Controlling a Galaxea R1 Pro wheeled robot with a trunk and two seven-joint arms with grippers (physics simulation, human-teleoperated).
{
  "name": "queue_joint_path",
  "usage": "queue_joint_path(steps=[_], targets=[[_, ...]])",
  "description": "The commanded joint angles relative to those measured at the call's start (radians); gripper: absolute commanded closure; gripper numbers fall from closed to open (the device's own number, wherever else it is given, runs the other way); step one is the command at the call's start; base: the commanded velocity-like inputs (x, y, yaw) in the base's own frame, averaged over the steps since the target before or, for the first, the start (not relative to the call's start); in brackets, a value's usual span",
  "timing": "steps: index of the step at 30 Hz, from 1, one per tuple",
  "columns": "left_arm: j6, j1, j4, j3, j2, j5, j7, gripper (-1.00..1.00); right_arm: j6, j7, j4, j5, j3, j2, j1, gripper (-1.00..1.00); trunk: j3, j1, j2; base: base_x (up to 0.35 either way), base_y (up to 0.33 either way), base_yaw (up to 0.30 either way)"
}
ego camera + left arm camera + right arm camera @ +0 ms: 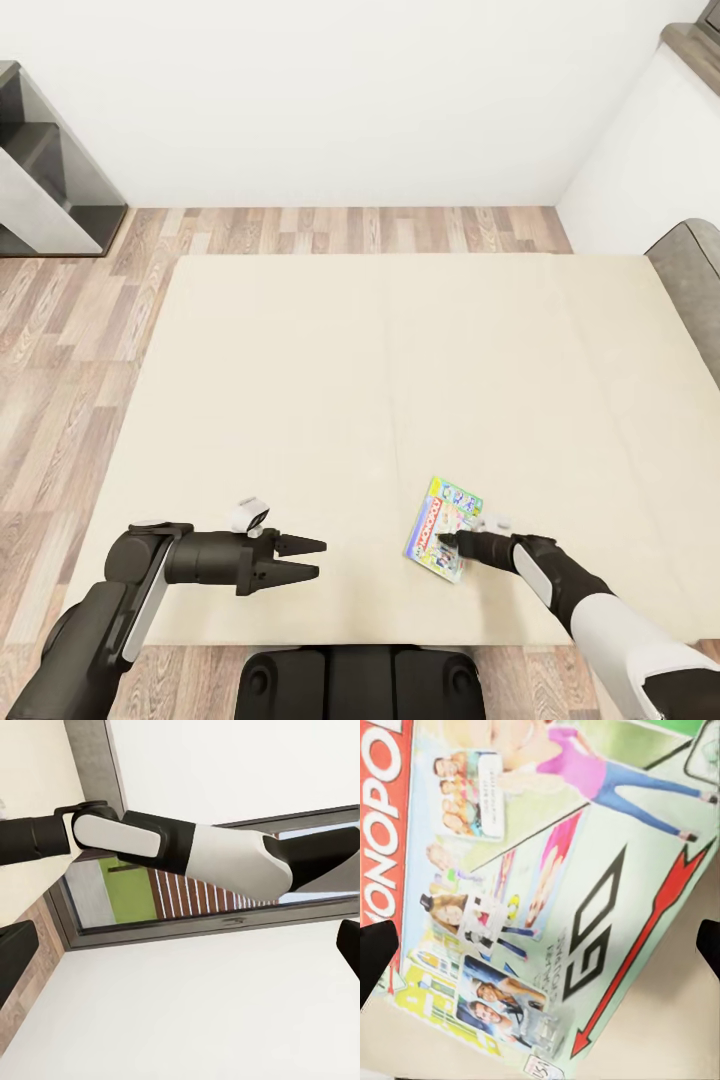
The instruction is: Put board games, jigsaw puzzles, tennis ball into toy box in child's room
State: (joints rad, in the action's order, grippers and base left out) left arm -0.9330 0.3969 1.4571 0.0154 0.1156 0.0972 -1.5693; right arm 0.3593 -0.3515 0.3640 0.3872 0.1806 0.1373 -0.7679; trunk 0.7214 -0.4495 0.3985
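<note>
Beige bed [330, 380] carries the board game [444, 527]; our right gripper [450, 543], fingers spread, hovers above it. Next we lower and clamp. Left gripper [312, 559] is released.

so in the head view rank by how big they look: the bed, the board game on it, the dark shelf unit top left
1. bed, by far the largest, spanning most of the picture.
2. dark shelf unit, though it is cut off by the edge and farther away, so its true size is unsure.
3. board game, smallest, a small flat box by the right gripper.
</note>
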Motion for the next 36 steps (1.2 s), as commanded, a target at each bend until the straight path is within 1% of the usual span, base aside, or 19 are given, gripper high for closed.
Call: queue_joint_path(steps=[1,8,16,30,32,35,36], targets=[[-0.011,0.000,0.000,0.002,0.001,0.002,-0.002,-1.00,0.005,0.000,0.002,0.005,0.004,0.001,-0.002,-1.00,0.001,-0.001,0.001,0.000,0.000,0.000],[-0.010,0.000,-0.001,0.002,0.003,0.002,-0.002,-1.00,0.005,0.012,0.030,0.006,0.003,-0.001,-0.018,-1.00,0.001,-0.001,0.001,0.000,0.000,0.000],[-0.010,0.000,-0.001,0.000,0.004,0.004,-0.002,-1.00,0.014,0.078,0.062,0.006,0.003,-0.011,-0.034,-1.00,0.001,-0.001,0.001,0.000,0.000,0.000],[-0.010,0.000,-0.001,0.000,0.004,0.004,-0.002,-1.00,0.011,0.091,0.064,0.006,0.003,-0.019,-0.048,-1.00,0.001,-0.001,0.001,0.000,0.000,0.000],[-0.010,0.000,-0.001,0.000,0.004,0.004,-0.002,-1.00,0.012,0.091,0.064,0.003,0.004,-0.034,-0.048,-1.00,0.001,-0.001,0.001,0.000,0.000,0.000],[-0.010,0.000,-0.001,0.001,0.004,0.004,-0.002,-1.00,0.012,0.091,0.063,-0.002,0.006,-0.069,-0.055,-1.00,0.001,-0.001,0.001,0.000,0.000,0.000],[-0.010,0.000,-0.001,0.001,0.004,0.004,-0.002,-1.00,0.013,0.091,0.063,-0.003,0.006,-0.075,-0.057,-1.00,0.001,-0.001,0.001,0.000,0.000,0.000]])
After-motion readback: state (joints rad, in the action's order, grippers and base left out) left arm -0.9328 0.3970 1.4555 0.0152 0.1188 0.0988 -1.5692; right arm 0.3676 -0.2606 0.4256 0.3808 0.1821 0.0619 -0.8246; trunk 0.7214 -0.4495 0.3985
